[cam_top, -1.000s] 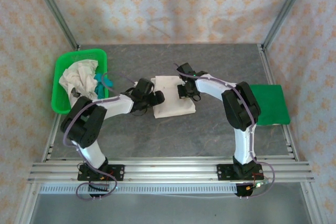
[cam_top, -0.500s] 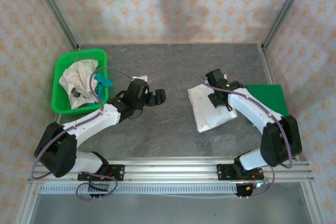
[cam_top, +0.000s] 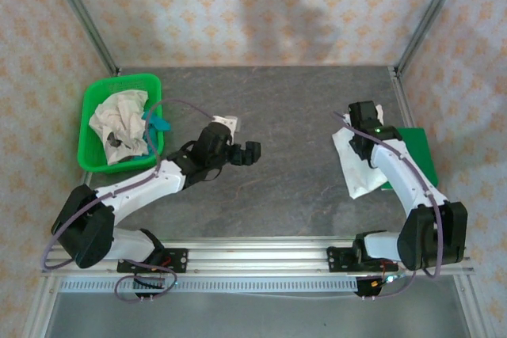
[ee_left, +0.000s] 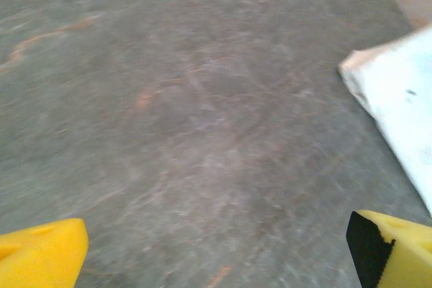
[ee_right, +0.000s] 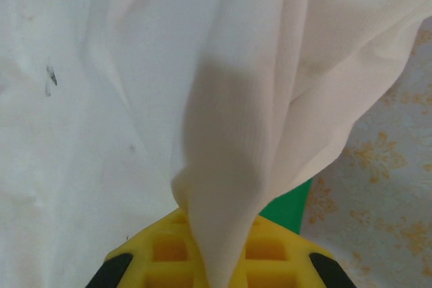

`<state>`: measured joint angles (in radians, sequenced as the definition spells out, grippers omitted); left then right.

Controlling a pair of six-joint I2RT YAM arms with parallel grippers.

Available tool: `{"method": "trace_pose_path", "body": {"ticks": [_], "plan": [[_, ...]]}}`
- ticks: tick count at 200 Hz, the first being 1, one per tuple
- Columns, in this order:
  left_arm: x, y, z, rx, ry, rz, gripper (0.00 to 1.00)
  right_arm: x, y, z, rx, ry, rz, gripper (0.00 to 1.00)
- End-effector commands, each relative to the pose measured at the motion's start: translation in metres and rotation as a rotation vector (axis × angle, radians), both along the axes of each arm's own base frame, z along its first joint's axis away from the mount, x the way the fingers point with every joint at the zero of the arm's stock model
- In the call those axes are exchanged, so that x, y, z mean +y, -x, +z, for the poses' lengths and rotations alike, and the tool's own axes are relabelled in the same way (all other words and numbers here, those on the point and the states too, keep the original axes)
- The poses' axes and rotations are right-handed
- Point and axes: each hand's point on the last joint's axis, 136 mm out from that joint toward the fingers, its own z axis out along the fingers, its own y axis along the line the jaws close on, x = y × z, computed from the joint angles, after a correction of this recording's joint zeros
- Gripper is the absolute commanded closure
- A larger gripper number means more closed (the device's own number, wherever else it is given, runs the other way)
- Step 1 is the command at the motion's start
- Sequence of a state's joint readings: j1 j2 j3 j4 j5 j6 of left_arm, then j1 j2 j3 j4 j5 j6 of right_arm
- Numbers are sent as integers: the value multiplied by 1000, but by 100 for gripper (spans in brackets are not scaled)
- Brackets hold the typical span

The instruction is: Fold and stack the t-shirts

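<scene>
The right pincer is clamped on a soft, folded cream t-shirt, a limp oblong trailing lengthwise from the pincer toward the arm bases, at the flat green mat's edge. The left pincer gapes wide over the bare grey bench. Left of it, a green plastic basket holds crumpled cream t-shirts and a teal one.

White arms with black joints, looping purple cables, yellow jaws.
</scene>
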<state>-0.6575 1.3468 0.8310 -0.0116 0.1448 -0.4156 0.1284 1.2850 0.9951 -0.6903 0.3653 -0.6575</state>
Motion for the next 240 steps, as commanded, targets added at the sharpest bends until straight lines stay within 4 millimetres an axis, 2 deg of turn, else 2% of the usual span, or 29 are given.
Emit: {"method": "trace_pose_path", "body": {"ticks": [1,27,68,125,187,240], "plan": [[-23,9,10,-109,0,-122,0,-14,-11,42,-108,69,6,100],[-33,16,9,-127,0,-177,0,-27,-10,54,-120,73,-15,100],[-39,12,12,-139,-2,-193,0,-44,-7,74,-146,96,-34,100],[-44,10,9,-134,12,-198,0,-51,-7,97,-180,115,-40,100],[-43,10,9,-134,2,-198,0,-67,-16,85,-155,111,-67,100],[-43,10,11,-137,7,-196,0,-94,-21,69,-112,149,-131,100]]}}
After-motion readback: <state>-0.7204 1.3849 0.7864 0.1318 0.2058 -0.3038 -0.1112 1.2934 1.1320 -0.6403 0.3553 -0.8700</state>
